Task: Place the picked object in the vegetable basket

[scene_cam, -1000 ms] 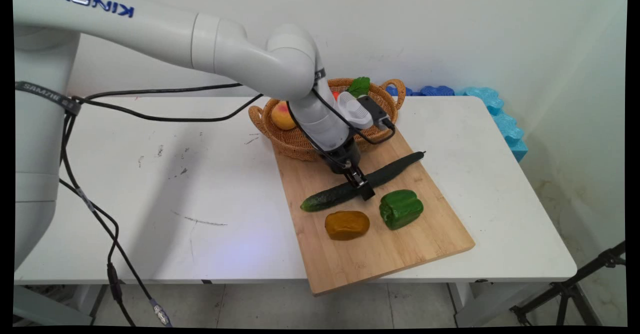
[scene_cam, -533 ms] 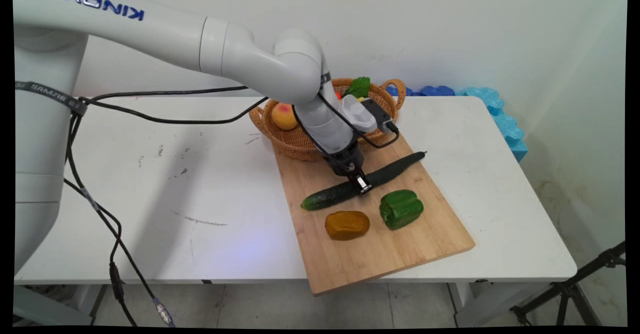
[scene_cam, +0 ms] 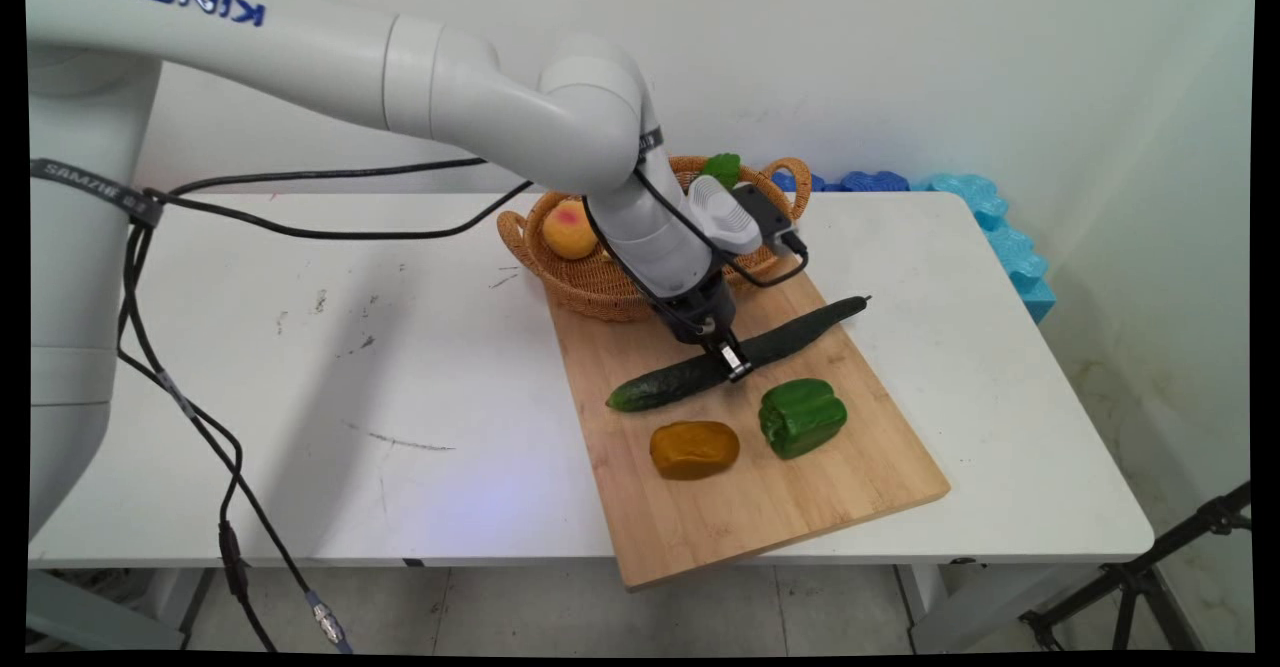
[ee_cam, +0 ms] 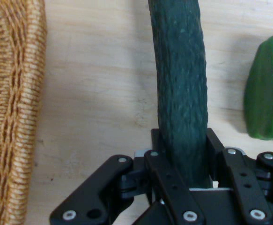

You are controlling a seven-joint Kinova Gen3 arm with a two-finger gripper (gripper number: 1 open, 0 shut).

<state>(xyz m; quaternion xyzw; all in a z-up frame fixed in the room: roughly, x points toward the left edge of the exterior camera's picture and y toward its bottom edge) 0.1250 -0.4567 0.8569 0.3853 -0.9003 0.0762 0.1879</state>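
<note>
A long dark green cucumber (scene_cam: 740, 355) (ee_cam: 180, 89) lies slantwise over the wooden cutting board (scene_cam: 830, 487), and my black gripper (scene_cam: 731, 362) (ee_cam: 183, 159) is shut on its middle. In the hand view the cucumber runs up from between the fingers (ee_cam: 157, 161), with the board (ee_cam: 99, 93) beneath it. The cucumber's right end reaches a little over the board's far edge. A green bell pepper (scene_cam: 801, 416) (ee_cam: 267, 89) and a brownish-yellow rounded piece (scene_cam: 694, 449) rest on the board just in front of the cucumber.
A wicker basket (scene_cam: 570, 282) (ee_cam: 12, 108) with a peach (scene_cam: 567, 230) and a green leafy thing (scene_cam: 722, 167) stands right behind the gripper at the board's far end. Blue foam pieces (scene_cam: 985, 207) lie beyond the table's back right edge. Black cables (scene_cam: 330, 237) hang across the left.
The gripper has closed on the cucumber; the cucumber has shifted up and to the right on the board.
</note>
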